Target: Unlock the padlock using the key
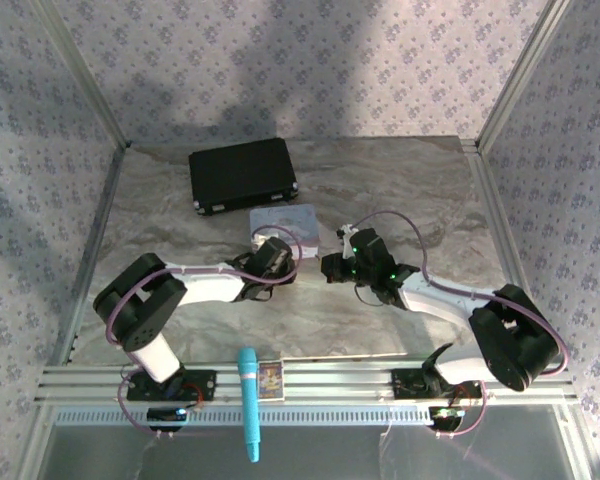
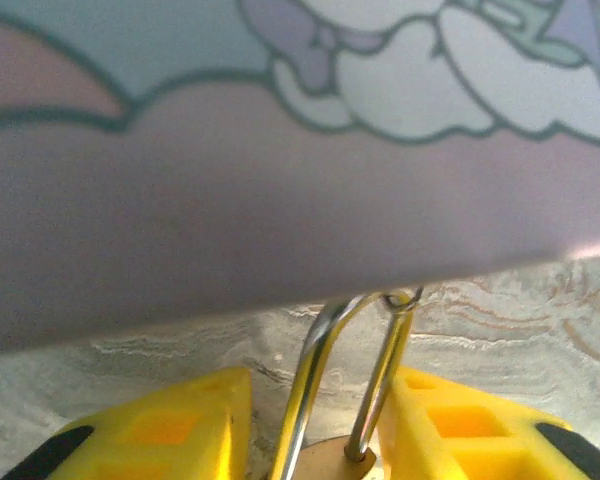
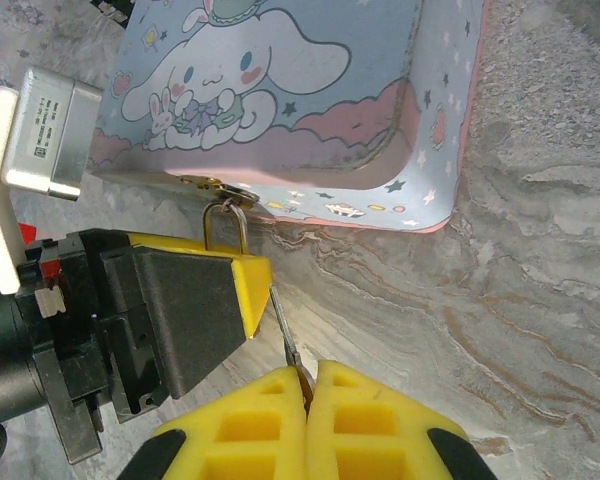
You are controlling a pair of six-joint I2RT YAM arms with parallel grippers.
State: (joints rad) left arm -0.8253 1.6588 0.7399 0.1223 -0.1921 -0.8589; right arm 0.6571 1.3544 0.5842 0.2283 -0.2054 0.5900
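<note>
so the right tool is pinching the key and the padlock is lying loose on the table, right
No, not loose: the padlock hangs from the tin's latch, between the fingers of the left tool, seen in the left wrist view. The right tool is pinching the key.

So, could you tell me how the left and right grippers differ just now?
The left gripper is closing on the padlock, while the right gripper pinches the key. The left gripper sits close by the tin; the right gripper is farther from it. Both have yellow fingers, but only the right gripper's are shut on its load.
</note>
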